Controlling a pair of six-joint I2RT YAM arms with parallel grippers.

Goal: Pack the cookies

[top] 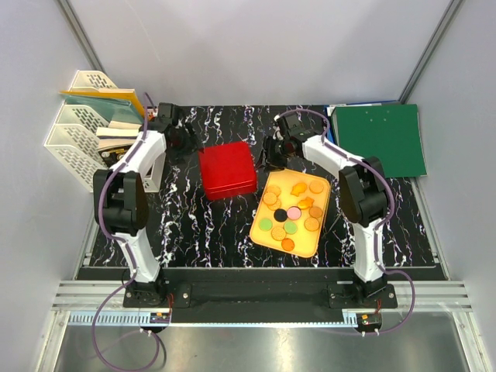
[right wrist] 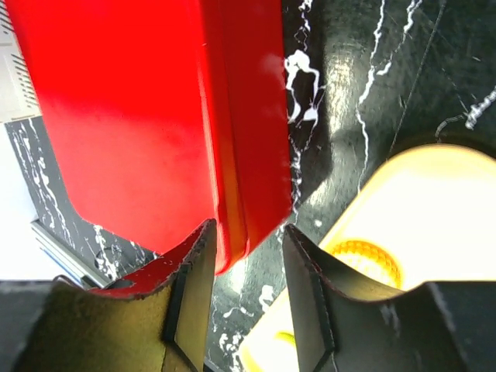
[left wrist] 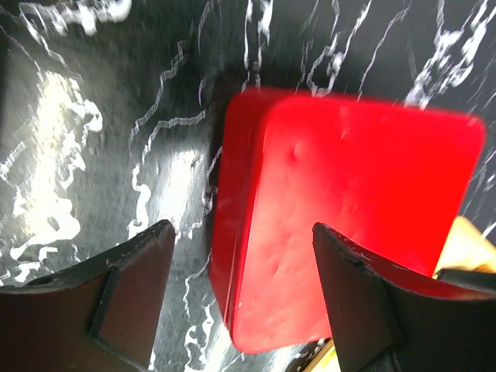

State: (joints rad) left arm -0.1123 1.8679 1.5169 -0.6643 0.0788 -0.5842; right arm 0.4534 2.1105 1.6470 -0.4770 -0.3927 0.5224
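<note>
Cookies (top: 288, 211) all sit on the yellow tray (top: 304, 246) toward the bench's near right; red box (top: 228, 170) sits shut mid-bench; right gripper (right wrist: 246, 232) hovers at the box's right edge, jaws parted and empty, cookies just nearward of it; left gripper (left wrist: 242, 229) gapes empty off the box's far left corner; right arm's closer, I'd say.

I see a closed red box (top: 228, 170) on the black marble table (top: 194, 225), just left of a yellow tray (top: 256, 229). A green folder (top: 380, 139) lies far right. A white file rack (top: 74, 139) stands far left.
</note>
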